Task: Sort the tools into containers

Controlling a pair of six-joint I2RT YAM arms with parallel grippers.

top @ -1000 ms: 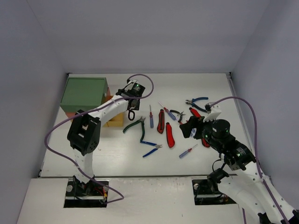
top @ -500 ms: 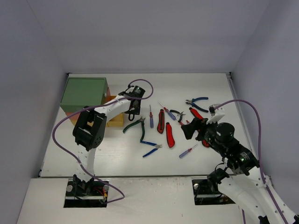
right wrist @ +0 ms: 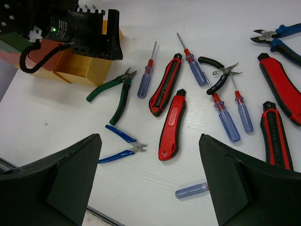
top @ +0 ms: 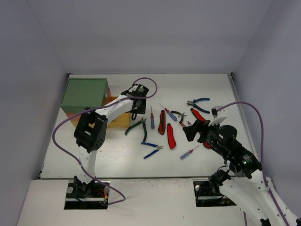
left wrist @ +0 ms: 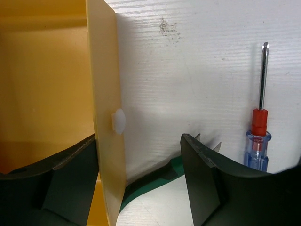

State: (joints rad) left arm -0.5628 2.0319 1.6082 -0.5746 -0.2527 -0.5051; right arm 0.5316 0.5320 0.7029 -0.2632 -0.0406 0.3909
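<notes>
Yellow drawer [left wrist: 104, 84], white knob [left wrist: 118, 121], left wrist only

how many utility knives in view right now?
4. Black-red knife and red knife mid-pile; two more knives at the right wrist view's right edge. The cabinet could hide others.

cabinet [top: 84, 94]: green top, far left, upright | yellow drawer [top: 120, 123]: pulled out, open | tools [top: 170, 136]: pliers, utility knives, screwdrivers lying flat, scattered right of drawer
</notes>
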